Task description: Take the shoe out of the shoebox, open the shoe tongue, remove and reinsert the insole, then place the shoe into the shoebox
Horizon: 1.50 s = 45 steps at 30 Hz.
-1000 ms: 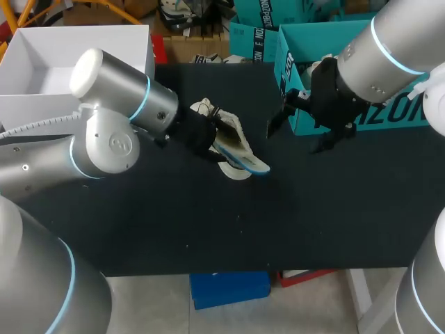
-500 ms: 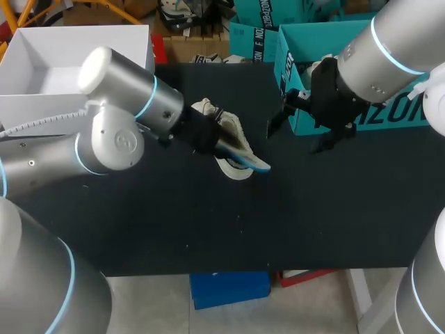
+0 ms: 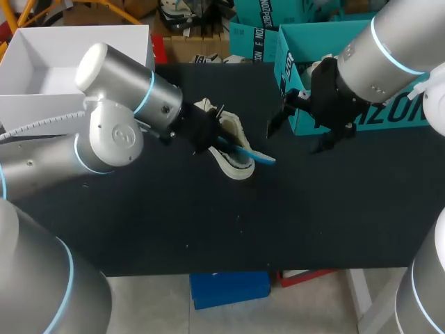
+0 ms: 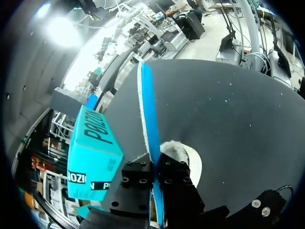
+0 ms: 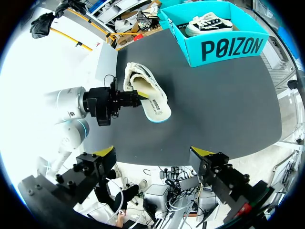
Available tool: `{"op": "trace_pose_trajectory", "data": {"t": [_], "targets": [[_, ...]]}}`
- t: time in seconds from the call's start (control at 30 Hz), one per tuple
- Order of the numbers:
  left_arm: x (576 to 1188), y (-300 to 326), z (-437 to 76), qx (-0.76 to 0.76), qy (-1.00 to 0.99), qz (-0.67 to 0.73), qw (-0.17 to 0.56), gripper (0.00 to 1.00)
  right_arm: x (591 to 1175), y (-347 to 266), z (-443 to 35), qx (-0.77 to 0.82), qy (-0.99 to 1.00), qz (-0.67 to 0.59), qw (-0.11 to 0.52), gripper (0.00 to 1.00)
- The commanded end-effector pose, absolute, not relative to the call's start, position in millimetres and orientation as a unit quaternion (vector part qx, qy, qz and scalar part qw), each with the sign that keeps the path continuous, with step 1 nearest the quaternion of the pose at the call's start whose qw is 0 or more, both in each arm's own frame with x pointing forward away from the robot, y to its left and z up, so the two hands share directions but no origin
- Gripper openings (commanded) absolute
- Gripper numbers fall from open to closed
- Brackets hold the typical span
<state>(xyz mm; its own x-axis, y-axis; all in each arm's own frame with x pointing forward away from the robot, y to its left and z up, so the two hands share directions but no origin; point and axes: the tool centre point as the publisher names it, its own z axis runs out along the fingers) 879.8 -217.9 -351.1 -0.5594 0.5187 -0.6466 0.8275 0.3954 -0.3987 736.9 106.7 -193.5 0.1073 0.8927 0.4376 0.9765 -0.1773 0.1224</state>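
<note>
In the head view, the left gripper point(image 3: 211, 137) is closed on one end of a thin insole point(image 3: 252, 154) with a blue underside. The insole sticks out ahead of the fingers, over a cream canvas shoe point(image 3: 235, 169) that rests on the black table point(image 3: 208, 223) just under and ahead of the gripper. The right gripper point(image 3: 297, 137) hangs apart from the shoe, fingers spread, in front of the teal cardboard shoebox point(image 3: 295, 52).

In the left wrist view, the insole point(image 4: 147, 105) is seen edge-on, a blue strip with a white upper face, pinched between the two black fingers of the left gripper point(image 4: 156, 177). A white part of the shoe point(image 4: 187, 160) shows just beside and below the fingers. The shoebox point(image 4: 90, 152) stands farther ahead, to one side.

In the right wrist view, the right gripper point(image 5: 152, 153) has its yellow tips wide apart and holds nothing. Well ahead of it, the left gripper point(image 5: 125, 100) holds the insole point(image 5: 155, 106), with the shoe point(image 5: 135, 78) directly beyond. A black-and-white sneaker point(image 5: 209, 23) lies in the shoebox point(image 5: 224, 45).
</note>
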Motion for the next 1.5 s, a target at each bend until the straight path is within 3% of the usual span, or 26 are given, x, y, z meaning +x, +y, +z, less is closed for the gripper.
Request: {"op": "trace_pose_trajectory", "data": {"t": [0.03,0.43,0.83,0.87,0.9,0.93,1.5], "targets": [[865.2,-214.2,-344.2,0.410,0.801,-0.371,0.229,0.00,737.1,107.8,-193.8,-0.738,-0.633,-0.211,0.098,1.00],[840.5,-225.0,-331.8,0.393,0.789,-0.402,0.246,0.00,737.1,107.8,-193.8,-0.738,-0.633,-0.211,0.098,1.00],[857.6,-226.8,-339.5,0.398,0.794,-0.387,0.248,0.00,737.1,107.8,-193.8,-0.738,-0.633,-0.211,0.098,1.00],[859.2,-227.4,-341.9,0.398,0.795,-0.385,0.248,0.07,737.1,107.8,-193.8,-0.738,-0.633,-0.211,0.098,1.00],[860.7,-228.0,-343.7,0.399,0.796,-0.381,0.247,0.31,737.1,107.8,-193.8,-0.738,-0.633,-0.211,0.098,1.00],[861.9,-228.4,-345.0,0.400,0.797,-0.379,0.247,0.41,737.1,107.8,-193.8,-0.738,-0.633,-0.211,0.098,1.00],[883.0,-209.1,-347.4,0.412,0.811,-0.322,0.264,0.34,737.1,107.8,-193.8,-0.738,-0.633,-0.211,0.098,1.00]]}}
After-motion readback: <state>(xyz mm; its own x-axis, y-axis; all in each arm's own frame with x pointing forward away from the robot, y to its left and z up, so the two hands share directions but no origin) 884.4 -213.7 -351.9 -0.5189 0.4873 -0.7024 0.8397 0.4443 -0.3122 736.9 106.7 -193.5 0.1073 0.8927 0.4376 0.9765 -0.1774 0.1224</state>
